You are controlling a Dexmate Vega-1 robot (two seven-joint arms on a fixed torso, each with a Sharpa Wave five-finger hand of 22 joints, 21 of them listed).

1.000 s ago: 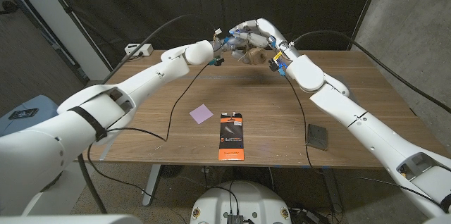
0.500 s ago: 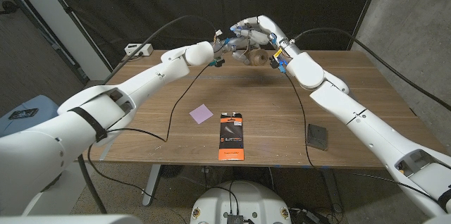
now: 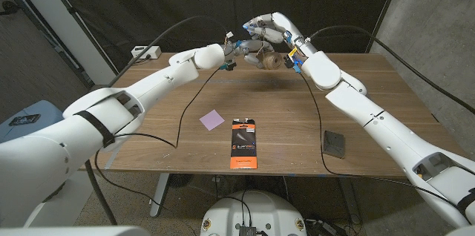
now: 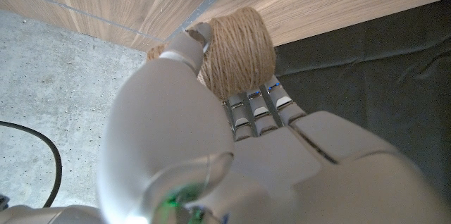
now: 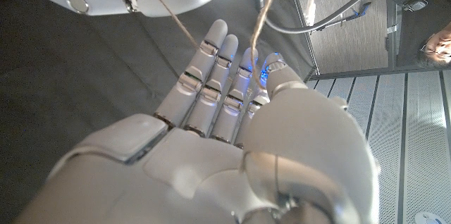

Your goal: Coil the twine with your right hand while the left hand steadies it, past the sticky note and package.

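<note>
Up top centre of head frame: rough tan twine ball (image 3: 269,61), tightly wound, raised above far edge of wooden table (image 3: 297,139). Left hand (image 3: 239,47) wraps ball, fingers (image 4: 254,108) curled against fibres. Right hand (image 3: 272,28) fingers (image 5: 211,76) extended, slightly spread; thin strand pinned by thumb. Lilac square sticky note (image 3: 211,119), glossy black-orange package (image 3: 243,142) lower centre.

The left hand (image 4: 239,146) grips a ball of tan twine (image 4: 236,49), with the thumb (image 4: 187,49) pressed against one side and the fingers (image 4: 257,108) under it. The wooden table (image 4: 176,2) lies beyond, beside a grey concrete wall (image 4: 63,104).
</note>
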